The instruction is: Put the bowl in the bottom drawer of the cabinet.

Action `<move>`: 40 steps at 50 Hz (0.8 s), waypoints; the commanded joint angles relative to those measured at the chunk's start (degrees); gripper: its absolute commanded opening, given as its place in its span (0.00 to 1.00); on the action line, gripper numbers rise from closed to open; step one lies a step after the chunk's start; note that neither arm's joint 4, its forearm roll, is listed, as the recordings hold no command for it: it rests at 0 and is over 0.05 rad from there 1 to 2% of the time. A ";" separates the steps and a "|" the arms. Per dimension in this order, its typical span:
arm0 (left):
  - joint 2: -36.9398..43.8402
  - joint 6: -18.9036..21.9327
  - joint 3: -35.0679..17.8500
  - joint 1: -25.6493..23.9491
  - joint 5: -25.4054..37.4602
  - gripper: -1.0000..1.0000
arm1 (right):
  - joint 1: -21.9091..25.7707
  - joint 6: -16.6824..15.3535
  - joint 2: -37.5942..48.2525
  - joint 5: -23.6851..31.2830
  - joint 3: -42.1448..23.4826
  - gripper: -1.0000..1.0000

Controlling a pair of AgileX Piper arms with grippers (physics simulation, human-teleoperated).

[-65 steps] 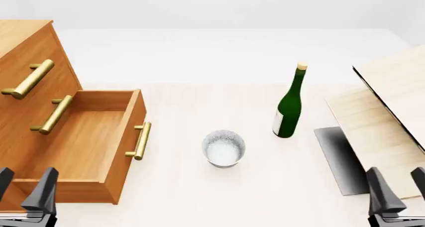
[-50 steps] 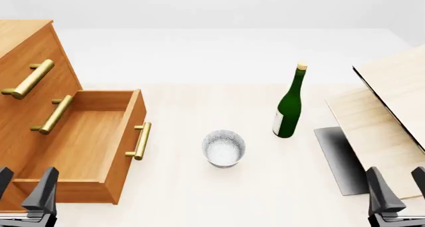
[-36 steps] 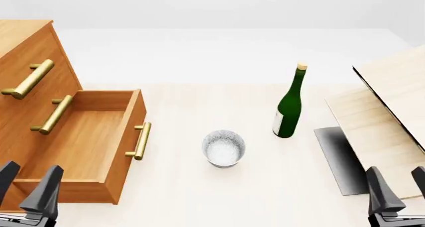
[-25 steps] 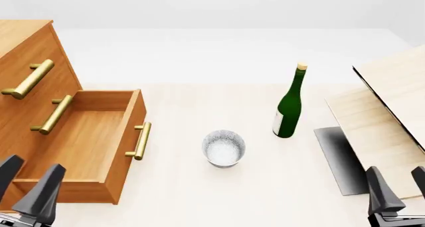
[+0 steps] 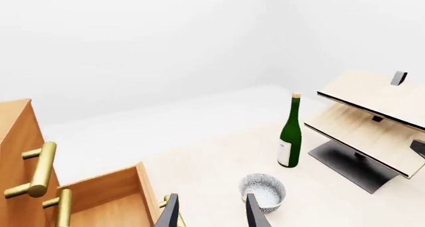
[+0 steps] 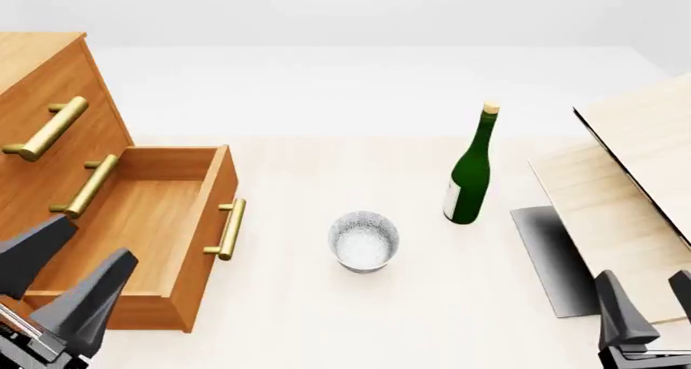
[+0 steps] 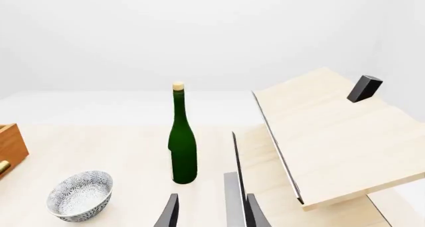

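Nearest, at 7 o'clock: left claw (image 6: 60, 284), fingers apart, empty, poised over near corner of bottom drawer (image 6: 141, 231); likely readying reach toward bowl. At 5 o'clock: right claw (image 6: 645, 308), fingers apart, empty, low, idle. Centre of worktop (image 6: 324, 320): bowl (image 6: 364, 239), upright, untouched, well apart from both claws. At 9 o'clock: bottom drawer pulled out of cabinet (image 6: 44, 86), cavity bare, ready to receive. At 2 o'clock: bottle (image 6: 472, 168), upright beyond bowl, apart from it.

table (image 6: 324, 320) | bowl (image 6: 364, 239) | bottle (image 6: 472, 168) | cabinet (image 6: 44, 142) | boards (image 6: 616, 207)
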 commanded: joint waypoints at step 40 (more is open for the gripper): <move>42.68 0.37 -27.67 -8.91 -6.29 1.00 | 0.00 0.01 -0.55 1.11 -0.58 1.00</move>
